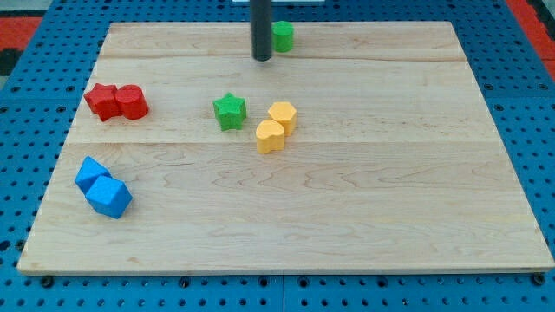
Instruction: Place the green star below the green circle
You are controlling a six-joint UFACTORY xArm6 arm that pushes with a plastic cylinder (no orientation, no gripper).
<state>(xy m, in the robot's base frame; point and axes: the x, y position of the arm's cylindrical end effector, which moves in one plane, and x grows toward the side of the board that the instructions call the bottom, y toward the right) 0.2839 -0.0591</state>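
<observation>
Green star [230,111] seen mid-frame, left of centre; green circle [283,35] at top edge. My tip [262,58] set just left of circle; no gripper fitted. Risks judged: circle nudged off board [347,217]; star driven into yellow blocks [277,126] close by on right.

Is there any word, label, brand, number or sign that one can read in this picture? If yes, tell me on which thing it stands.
None: no readable text, number or sign shows anywhere.
The wooden board, the green star, the green circle and my tip, just left of the circle, are all unmarked.
</observation>
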